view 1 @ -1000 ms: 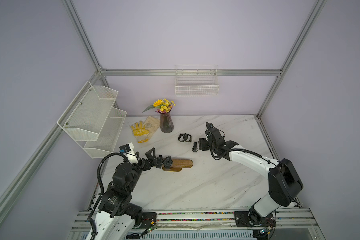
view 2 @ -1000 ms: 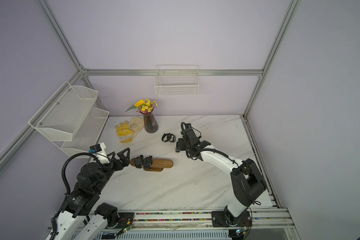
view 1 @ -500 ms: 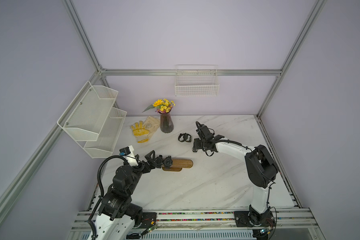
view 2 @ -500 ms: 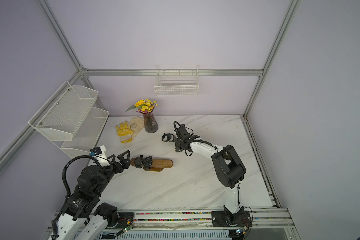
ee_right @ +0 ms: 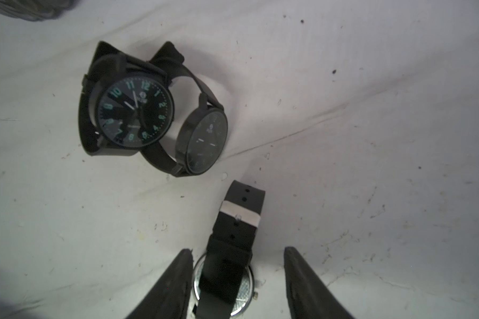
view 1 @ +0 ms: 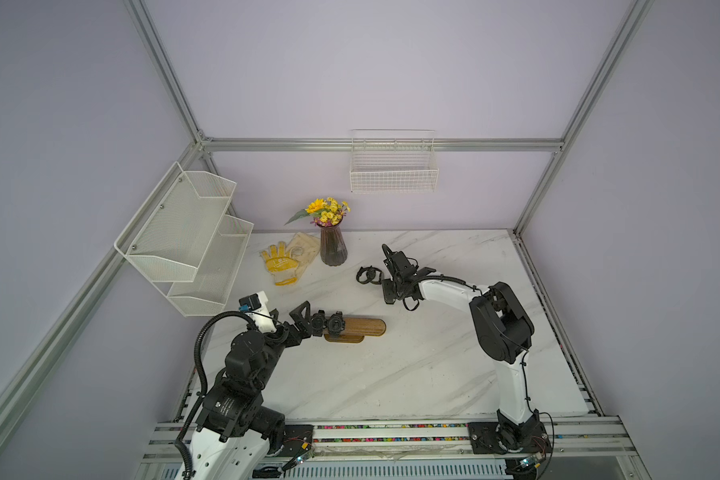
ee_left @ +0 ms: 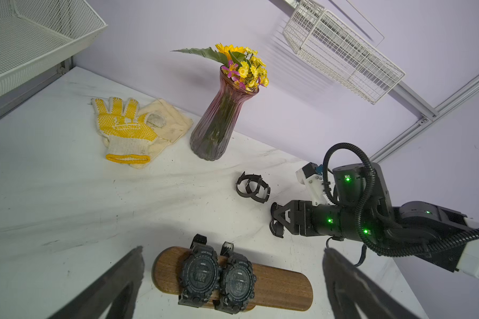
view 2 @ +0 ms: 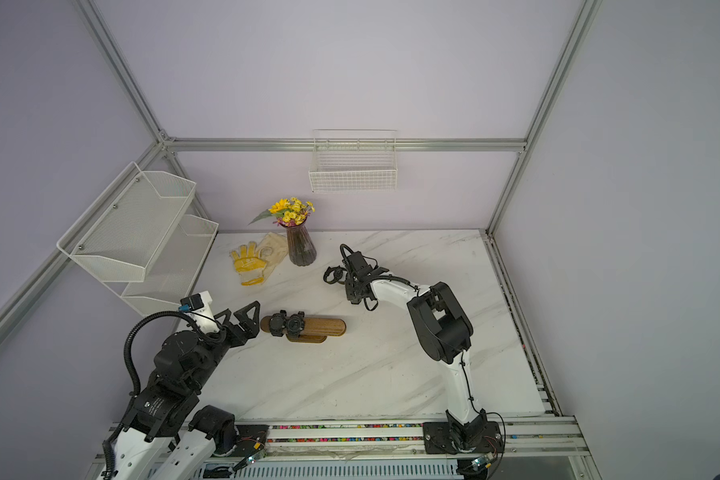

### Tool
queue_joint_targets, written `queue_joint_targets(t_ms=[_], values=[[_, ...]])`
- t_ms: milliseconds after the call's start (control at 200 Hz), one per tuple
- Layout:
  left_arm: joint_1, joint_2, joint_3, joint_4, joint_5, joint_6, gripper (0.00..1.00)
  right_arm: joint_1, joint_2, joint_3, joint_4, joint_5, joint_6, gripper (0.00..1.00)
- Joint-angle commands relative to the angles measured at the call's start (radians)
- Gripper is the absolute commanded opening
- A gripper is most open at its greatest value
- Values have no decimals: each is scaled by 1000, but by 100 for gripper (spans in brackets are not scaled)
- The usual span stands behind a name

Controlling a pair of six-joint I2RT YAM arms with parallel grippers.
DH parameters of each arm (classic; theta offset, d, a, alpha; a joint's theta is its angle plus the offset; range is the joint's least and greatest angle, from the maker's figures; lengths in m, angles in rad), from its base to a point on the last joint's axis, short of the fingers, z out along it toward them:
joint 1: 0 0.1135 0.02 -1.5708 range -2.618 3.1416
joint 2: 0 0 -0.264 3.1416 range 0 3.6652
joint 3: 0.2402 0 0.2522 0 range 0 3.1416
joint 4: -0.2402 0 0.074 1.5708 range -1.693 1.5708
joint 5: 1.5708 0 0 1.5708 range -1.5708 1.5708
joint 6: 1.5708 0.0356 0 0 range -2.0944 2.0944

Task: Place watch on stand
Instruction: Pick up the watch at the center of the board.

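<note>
The wooden stand (view 1: 364, 327) (view 2: 323, 326) (ee_left: 284, 287) lies near the table's front left and carries two black digital watches (ee_left: 199, 276) (ee_left: 237, 284). My left gripper (view 2: 252, 322) (ee_left: 233, 250) stands open just off the stand's left end, holding nothing. Farther back, my right gripper (view 1: 388, 296) (ee_right: 237, 250) is down at the table, jaws open astride a silver-cased watch (ee_right: 233, 226) with a black strap that lies face down. One finger (ee_right: 177, 276) is against its case; the other stands apart from it.
Two more black watches (ee_right: 133, 110) (ee_right: 205, 140) (view 1: 368, 275) lie just beyond the right gripper. A vase of flowers (view 1: 332, 249) and work gloves (view 1: 281, 262) sit at the back left. A mesh shelf (view 1: 184, 237) hangs on the left wall and a wire basket (view 1: 393, 170) on the back wall.
The right arm swung its elbow left and its gripper moved left to the watch on the table, with the jaws narrowing around it. The left arm has barely moved.
</note>
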Motion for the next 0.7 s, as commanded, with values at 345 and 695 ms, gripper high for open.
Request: queue_joint_targets(t_ms=[345,695], values=[[3,4,-29,11,13,-16,100,12,-88,-91,-26,109,-25,36],[2,15,-35,14,19,-17,100,-19,-143,-156,35,53,-52,34]])
